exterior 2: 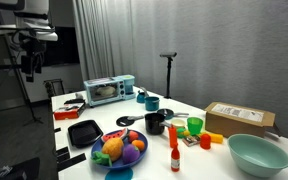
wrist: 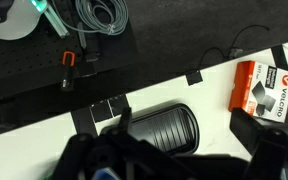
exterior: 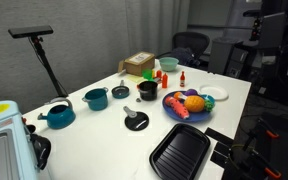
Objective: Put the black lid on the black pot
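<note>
The black lid [exterior: 136, 121] lies flat on the white table, knob up, and also shows in an exterior view [exterior 2: 126, 121]. The black pot [exterior: 147, 90] stands upright a short way behind it, beside the blue plate; it shows in both exterior views [exterior 2: 155, 122]. My gripper [exterior 2: 29, 62] hangs high above and off the table's end, far from both. In the wrist view its dark fingers [wrist: 174, 165] look spread with nothing between them, above the black ridged tray [wrist: 159, 128]. Lid and pot are out of the wrist view.
Two teal pots [exterior: 57, 115] [exterior: 96, 98], a small frying pan [exterior: 120, 91], a blue plate of toy food [exterior: 187, 105], a green cup [exterior: 169, 65], a cardboard box [exterior: 139, 65], the ridged tray [exterior: 180, 150], a toaster oven [exterior 2: 109, 90] and a teal bowl [exterior 2: 257, 153] share the table.
</note>
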`<state>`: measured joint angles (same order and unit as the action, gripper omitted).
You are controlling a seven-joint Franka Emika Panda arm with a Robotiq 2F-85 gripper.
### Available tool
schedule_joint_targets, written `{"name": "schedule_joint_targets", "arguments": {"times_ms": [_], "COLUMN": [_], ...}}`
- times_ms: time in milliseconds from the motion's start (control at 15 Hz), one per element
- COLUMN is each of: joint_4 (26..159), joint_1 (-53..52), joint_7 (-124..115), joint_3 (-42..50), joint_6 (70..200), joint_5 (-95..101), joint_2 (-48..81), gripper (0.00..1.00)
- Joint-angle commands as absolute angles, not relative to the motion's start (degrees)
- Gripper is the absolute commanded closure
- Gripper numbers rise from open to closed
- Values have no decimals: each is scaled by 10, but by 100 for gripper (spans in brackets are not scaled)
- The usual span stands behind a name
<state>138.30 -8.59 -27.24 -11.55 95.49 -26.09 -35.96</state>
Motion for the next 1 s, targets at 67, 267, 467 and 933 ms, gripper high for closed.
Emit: {"name": "schedule_joint_targets", "arguments": {"times_ms": [67,267,467,933], "joint_4": [1358,1322,1272,1112], "joint_1": [-48,-32,-23,-40], "joint_7": [-237,-213,-204,-215], "joint_3": [-113,-109,-110,-93], "joint_6": [1012,1056,1115,1202], "joint_5": [-224,-168,-102,-16], "joint_2": [-295,-222,-137,61], "gripper": [0,0,0,0]}}
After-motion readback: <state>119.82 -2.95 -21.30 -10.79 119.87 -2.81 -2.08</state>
